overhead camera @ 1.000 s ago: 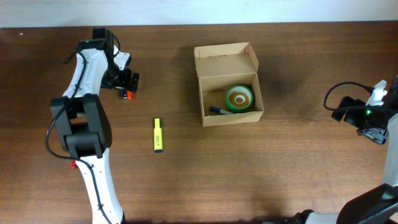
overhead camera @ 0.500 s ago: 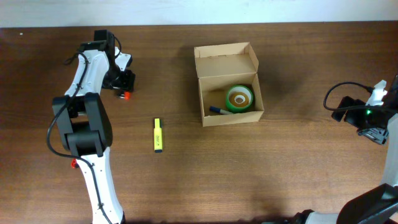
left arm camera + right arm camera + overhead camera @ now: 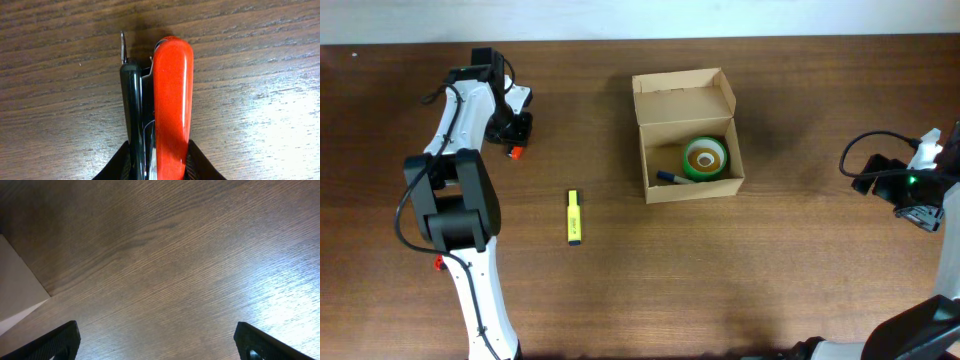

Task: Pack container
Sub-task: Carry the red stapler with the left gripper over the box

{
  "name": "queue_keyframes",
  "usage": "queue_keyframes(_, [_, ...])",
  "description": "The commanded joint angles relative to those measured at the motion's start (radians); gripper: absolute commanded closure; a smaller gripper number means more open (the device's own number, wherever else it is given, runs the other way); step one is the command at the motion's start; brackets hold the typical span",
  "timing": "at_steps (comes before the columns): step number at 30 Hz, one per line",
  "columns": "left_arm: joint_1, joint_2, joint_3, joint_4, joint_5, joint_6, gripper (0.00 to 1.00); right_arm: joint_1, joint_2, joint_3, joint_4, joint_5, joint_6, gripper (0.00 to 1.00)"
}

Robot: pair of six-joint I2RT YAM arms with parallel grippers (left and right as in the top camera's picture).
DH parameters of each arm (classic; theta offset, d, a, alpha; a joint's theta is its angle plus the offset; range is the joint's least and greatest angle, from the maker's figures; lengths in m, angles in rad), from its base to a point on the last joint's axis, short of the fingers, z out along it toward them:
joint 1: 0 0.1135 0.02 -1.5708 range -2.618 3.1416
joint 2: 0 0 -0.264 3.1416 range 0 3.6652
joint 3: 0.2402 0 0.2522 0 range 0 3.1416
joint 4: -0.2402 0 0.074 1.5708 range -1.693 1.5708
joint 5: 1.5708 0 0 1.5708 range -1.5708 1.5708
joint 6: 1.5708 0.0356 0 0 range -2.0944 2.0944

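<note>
Okay, your left fingers (image 3: 199,164) are clamped on the red-and-black stapler (image 3: 167,100) at the table's (image 3: 770,280) far left. Lift it above the wall of the open container (image 3: 695,189), centre-far. Aim for the free far-left part, clear of the green tape roll (image 3: 706,157) and pen (image 3: 670,178). The route looks open, since the highlighter (image 3: 574,217) lies nearer. Your right fingers (image 3: 60,340) are apart at the right edge.
</note>
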State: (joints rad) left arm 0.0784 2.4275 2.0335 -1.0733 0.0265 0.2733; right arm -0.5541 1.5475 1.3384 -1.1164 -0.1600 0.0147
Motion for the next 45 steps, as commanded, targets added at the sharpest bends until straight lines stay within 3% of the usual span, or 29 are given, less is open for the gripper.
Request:
queue_keyframes(1, [-0.014,0.013,0.032,-0.036,0.004,0.031,0.98,-0.003,-0.008,0.0,0.001,-0.014,-0.006,0.01])
queue_keyframes(8, [-0.075,0.013,0.255,-0.142,0.004,0.047,0.98,-0.003,-0.008,0.0,-0.001,-0.014,-0.006,0.01])
queue_keyframes(15, [-0.127,-0.019,0.459,-0.267,0.011,0.142,0.99,-0.003,-0.008,0.0,-0.002,-0.014,-0.006,0.01])
queue_keyframes(29, [-0.322,-0.243,0.498,-0.406,0.037,0.379,0.99,-0.003,-0.008,0.0,-0.002,-0.014,-0.006,0.01])
queue_keyframes(45, [-0.601,-0.25,0.499,-0.426,0.042,0.564,0.99,-0.003,-0.008,0.0,-0.001,-0.014,-0.006,0.01])
